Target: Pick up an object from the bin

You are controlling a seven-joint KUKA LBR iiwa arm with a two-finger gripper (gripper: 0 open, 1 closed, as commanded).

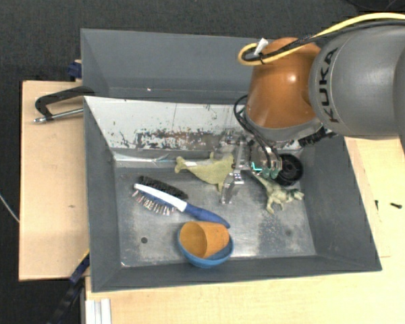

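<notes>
Pincer [230, 187] over yellowish dinosaur toy [206, 172], open-or-closed cannot tell | black round thing [290, 170] partly hidden

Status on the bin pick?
Claw low, mid-bin. Pale yellow dinosaur toy lies beside its tip, not lifted. Smaller dinosaur toy and blue-handled brush close by.

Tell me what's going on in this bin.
The robot's pincer is low in the grey bin, right at a pale yellow-green toy dinosaur near the back wall; whether it grips it is unclear. A smaller toy dinosaur, a blue-handled brush and an orange cup in a blue one lie apart from it.
</notes>
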